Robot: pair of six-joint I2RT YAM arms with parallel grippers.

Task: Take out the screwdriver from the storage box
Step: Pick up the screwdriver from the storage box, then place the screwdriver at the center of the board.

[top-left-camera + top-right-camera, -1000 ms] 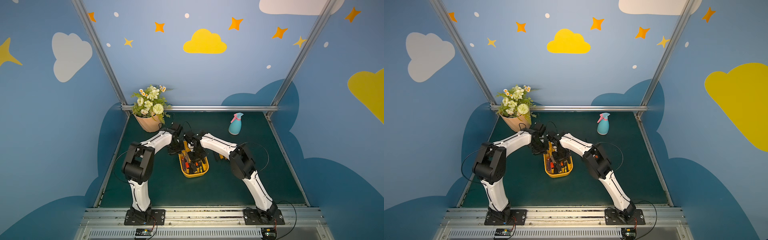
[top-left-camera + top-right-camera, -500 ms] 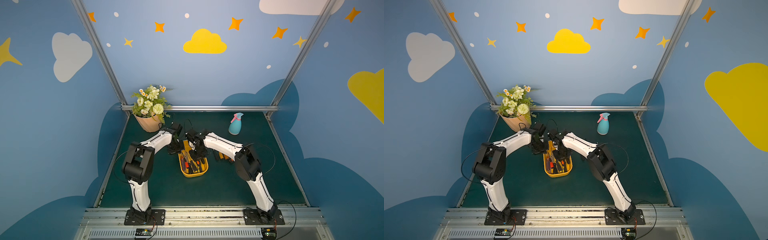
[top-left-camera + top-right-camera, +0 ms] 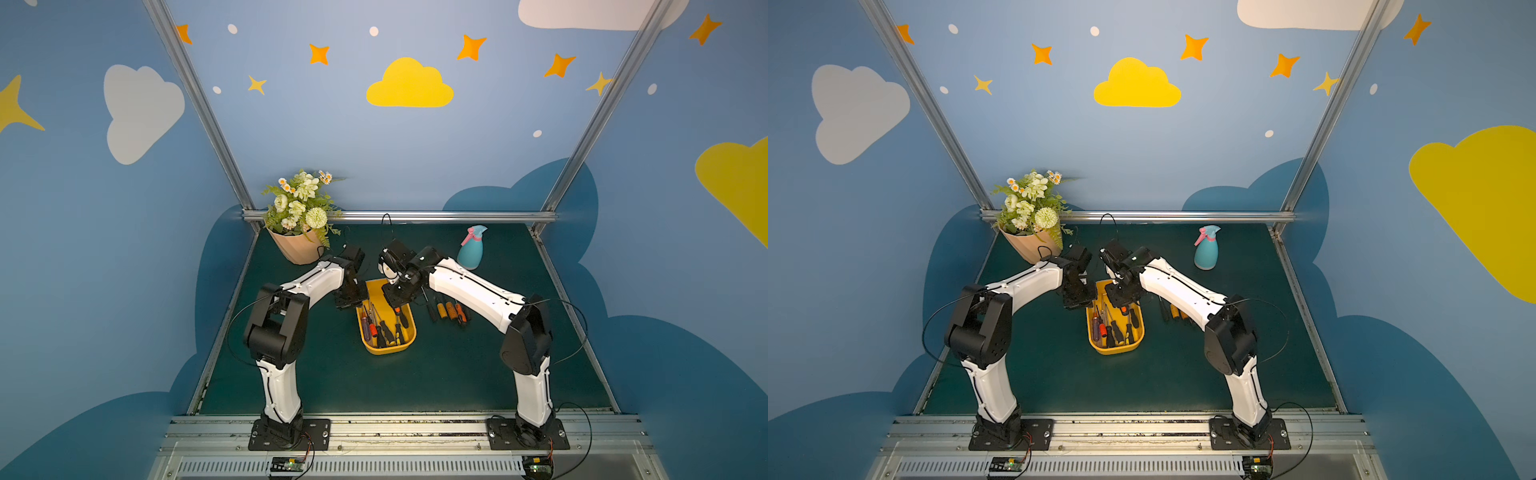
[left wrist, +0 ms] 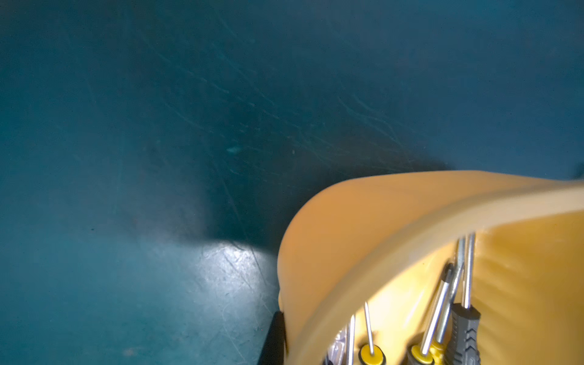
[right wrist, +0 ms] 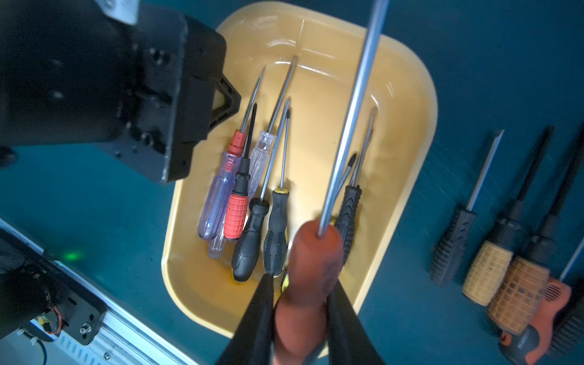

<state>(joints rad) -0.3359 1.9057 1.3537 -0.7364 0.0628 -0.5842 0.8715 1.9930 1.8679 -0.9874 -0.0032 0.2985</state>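
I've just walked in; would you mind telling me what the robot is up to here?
The right gripper is closed on an orange-handled screwdriver, holding it lifted above the yellow storage box. The left gripper is shut at the box's rim, apparently pinching it to steady it. Several more screwdrivers lie inside the box, and a row of others lies on the green mat beside it.

On my green mat (image 3: pixel 457 374), 1 peach flowerpot (image 3: pixel 297 251) with white flowers (image 3: pixel 300 199) stood in the far left corner; 1 blue spray bottle (image 3: pixel 471 251) stood upright, far right.
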